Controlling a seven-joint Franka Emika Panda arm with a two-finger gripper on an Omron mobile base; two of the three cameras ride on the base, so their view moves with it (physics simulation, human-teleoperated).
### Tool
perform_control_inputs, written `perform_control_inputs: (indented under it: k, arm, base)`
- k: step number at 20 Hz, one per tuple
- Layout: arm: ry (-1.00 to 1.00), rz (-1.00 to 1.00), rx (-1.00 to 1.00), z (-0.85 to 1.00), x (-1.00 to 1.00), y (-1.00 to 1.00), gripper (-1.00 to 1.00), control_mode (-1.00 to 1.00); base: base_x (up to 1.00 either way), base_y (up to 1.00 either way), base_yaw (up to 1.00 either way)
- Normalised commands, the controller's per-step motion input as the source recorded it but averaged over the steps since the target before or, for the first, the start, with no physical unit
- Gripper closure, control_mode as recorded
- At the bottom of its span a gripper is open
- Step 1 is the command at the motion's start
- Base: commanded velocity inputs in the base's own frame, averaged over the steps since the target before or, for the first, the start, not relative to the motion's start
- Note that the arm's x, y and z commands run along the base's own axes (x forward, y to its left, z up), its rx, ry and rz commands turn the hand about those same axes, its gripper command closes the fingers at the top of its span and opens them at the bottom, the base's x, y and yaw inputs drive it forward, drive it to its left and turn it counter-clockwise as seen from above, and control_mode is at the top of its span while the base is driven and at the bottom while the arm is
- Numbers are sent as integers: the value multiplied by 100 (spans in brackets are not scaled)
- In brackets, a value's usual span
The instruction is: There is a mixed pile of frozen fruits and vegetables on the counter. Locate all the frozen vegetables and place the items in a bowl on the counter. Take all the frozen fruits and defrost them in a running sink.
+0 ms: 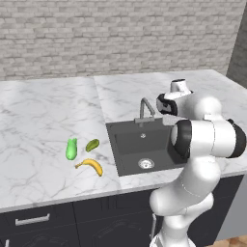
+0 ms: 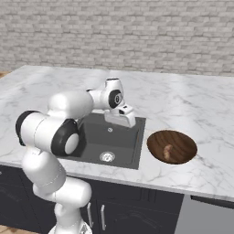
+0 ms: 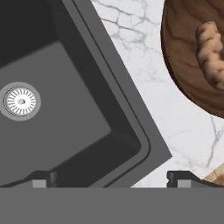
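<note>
Your claw hangs spread wide and empty over the sink's right corner, at the bottom of the hand view. The brown potato-like lump lies in the wooden bowl, upper right. The bright green piece, olive oval and banana sit left-centre on the worktop.
</note>
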Motion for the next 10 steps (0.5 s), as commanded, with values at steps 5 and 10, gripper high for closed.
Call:
perform_control_inputs:
  k: [5,10]
  arm:
    - [2,0,-7,0,-14,55,-100,-100]
    - [3,0,-5,0,-18,54,-100,-100]
  base:
    - [0,0,0]
    - [0,0,0]
